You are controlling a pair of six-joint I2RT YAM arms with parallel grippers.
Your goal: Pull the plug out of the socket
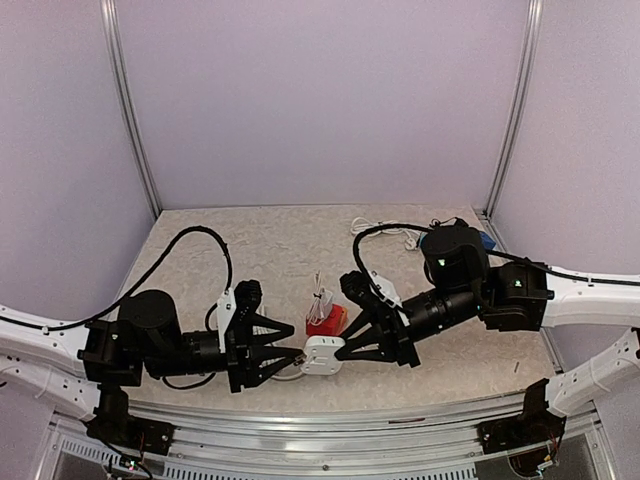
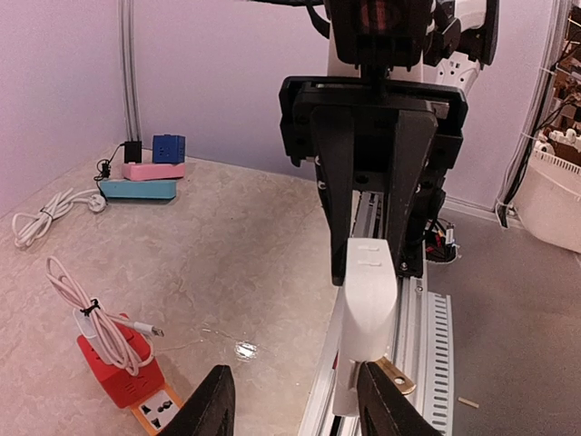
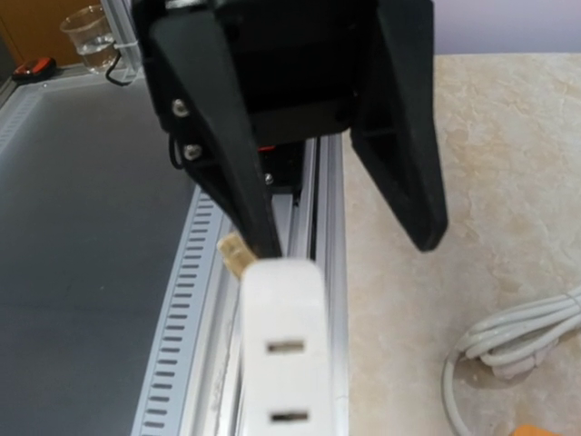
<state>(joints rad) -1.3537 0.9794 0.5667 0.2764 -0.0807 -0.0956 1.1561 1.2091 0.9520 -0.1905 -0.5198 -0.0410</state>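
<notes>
A white socket (image 1: 322, 355) hangs at the table's front edge, between my two grippers. My right gripper (image 1: 342, 348) is shut on it, its black fingers (image 2: 338, 227) clamping both sides of the socket (image 2: 368, 300). In the right wrist view the socket (image 3: 286, 354) shows two slots. A brass blade (image 2: 399, 374) sticks out at its far end, beside a narrower white piece (image 2: 348, 386); I cannot tell if that piece is the plug. My left gripper (image 2: 298, 400) is open. Its right finger touches the socket's end and its left finger stands well apart, with nothing held.
A red socket cube (image 1: 326, 320) wrapped with a white cable stands just behind the grippers. Blue and pink power strips (image 2: 141, 180) and a coiled white cord (image 2: 41, 216) lie at the back right. The metal rail (image 1: 330, 415) runs along the front edge.
</notes>
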